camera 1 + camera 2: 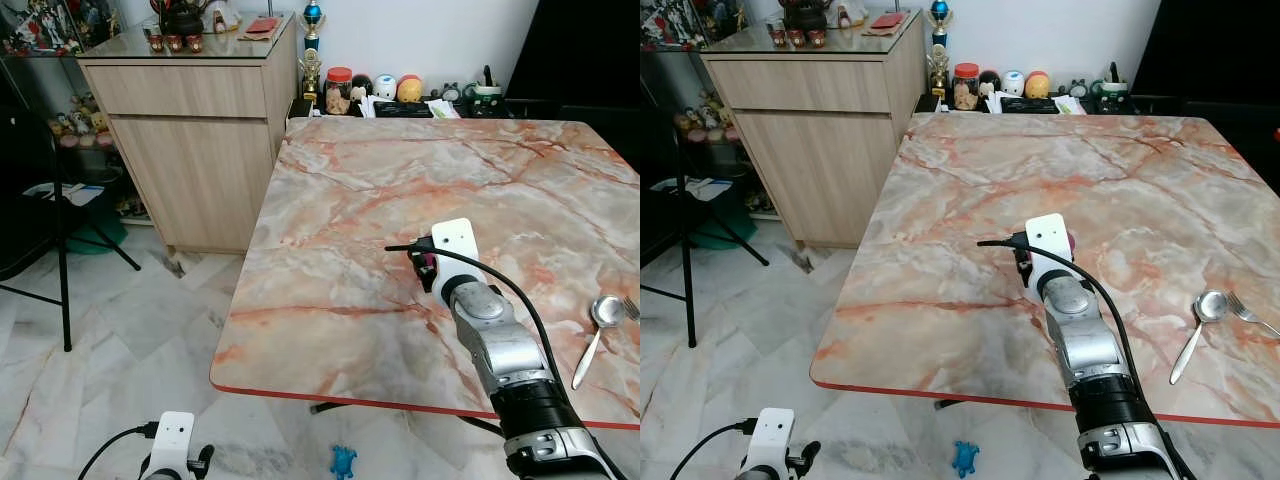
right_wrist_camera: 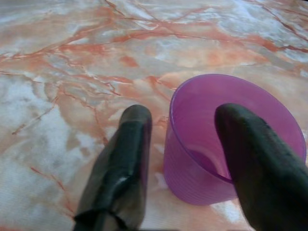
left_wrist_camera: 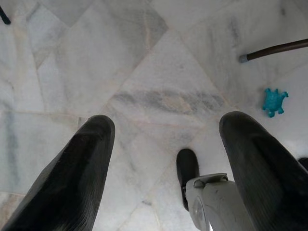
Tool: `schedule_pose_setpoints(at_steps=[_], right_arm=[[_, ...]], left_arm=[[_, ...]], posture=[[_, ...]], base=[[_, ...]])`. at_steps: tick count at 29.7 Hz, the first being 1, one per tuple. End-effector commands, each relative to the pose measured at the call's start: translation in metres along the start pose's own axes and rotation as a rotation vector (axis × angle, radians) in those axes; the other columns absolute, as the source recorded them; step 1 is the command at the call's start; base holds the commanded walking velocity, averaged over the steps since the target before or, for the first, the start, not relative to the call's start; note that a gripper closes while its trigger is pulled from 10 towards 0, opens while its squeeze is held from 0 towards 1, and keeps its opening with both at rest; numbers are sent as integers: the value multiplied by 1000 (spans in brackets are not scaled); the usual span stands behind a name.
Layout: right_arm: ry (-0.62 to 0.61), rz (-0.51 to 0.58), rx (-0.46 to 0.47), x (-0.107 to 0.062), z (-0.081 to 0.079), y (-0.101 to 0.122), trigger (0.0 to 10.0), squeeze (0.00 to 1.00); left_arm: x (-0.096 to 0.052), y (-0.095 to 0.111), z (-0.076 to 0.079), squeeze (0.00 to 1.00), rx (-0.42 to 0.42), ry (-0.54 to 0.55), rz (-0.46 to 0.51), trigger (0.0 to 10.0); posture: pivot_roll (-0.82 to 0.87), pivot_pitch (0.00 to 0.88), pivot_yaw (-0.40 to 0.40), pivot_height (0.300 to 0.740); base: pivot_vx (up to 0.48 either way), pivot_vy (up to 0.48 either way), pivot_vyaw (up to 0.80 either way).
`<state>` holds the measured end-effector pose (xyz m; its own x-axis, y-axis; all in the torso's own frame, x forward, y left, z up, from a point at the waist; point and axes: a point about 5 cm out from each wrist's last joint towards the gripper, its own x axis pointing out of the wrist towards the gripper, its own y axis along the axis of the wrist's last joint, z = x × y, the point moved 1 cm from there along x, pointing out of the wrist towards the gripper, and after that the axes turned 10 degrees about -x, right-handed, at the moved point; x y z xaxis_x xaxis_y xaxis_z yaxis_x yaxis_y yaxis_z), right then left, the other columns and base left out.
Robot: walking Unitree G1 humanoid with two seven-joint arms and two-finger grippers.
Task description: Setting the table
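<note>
— Cup (image 2: 226, 144), purple and see-through; where does it stand?

— Upright on the marble table (image 1: 400, 190), toward the middle of the near half, well in from the red-trimmed front edge and from the left edge; the right gripper (image 2: 185, 144) is at it, one black finger (image 2: 127, 159) outside the wall and the other over the rim on the inside; the fingers straddle the wall with a gap on the outer side, so they are not closed on it.

— And the arm itself?

— The silver right arm (image 1: 500, 350) reaches in over the front edge; its white wrist block hides most of the cup from the head camera, a sliver of pink showing beside it.

— What else lies on the tabletop?

— A spoon (image 1: 598, 330) and a fork (image 1: 631, 305) near the right side, just beside each other, close to the front edge; well apart from the cup; bare marble lies between them, and wide bare marble behind the cup up to the far edge, where small jars and figures (image 1: 385, 92) line up.

— The left side?

— The left gripper (image 3: 163, 159) hangs low over the white floor tiles, fingers spread wide, holding nothing; a small blue toy (image 1: 343, 462) lies on the floor under the front edge; a wooden cabinet (image 1: 190, 130) stands past the table's left far corner.
</note>
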<state>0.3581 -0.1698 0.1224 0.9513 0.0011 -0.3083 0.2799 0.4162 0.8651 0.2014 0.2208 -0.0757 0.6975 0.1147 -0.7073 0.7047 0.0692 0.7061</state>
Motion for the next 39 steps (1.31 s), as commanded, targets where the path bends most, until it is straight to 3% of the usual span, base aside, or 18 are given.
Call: schedule_pose_setpoints(at_steps=[1,20,21,22,23,30,31,32,37,39], right_arm=[[10,9,-2,1,-1,4,0,0],[19,10,-3,2,-3,6,353,0],[16,11,-6,2,-2,7,3686,0],[16,11,-6,2,-2,7,3686,0],[9,13,-8,2,-1,7,10000,0],[-6,26,-6,2,1,11,10000,0],[-8,27,-5,1,2,11,10000,161],[-11,29,-5,1,3,12,10000,600],[-12,27,-5,2,3,12,10000,698],[-4,21,-7,2,1,10,10000,639]], left_arm=[[-1,-4,-3,0,-2,11,-15,10000],[-1,-5,-4,0,-20,11,-25,10000],[-1,-5,-4,0,-20,10,-25,10000],[-1,-5,-4,0,-20,10,-25,10000],[-1,-5,-4,0,-21,10,-24,10000],[-1,-5,-3,0,-21,7,-23,10000],[-1,-5,-3,0,-21,7,-22,10000],[-1,-5,-3,0,-20,7,-23,10000],[-1,-5,-3,0,-20,6,-24,10000],[-1,-5,-2,0,-20,4,-26,10000]], posture=[[79,9,11,740],[83,8,10,740],[83,7,10,740],[83,7,10,740],[84,8,10,740],[83,6,11,740],[83,7,12,740],[83,7,11,740],[83,7,12,740],[82,7,12,740]], base=[[0,0,0],[0,0,0],[0,0,0],[0,0,0],[0,0,0],[0,0,0],[0,0,0],[0,0,0],[0,0,0],[0,0,0]])
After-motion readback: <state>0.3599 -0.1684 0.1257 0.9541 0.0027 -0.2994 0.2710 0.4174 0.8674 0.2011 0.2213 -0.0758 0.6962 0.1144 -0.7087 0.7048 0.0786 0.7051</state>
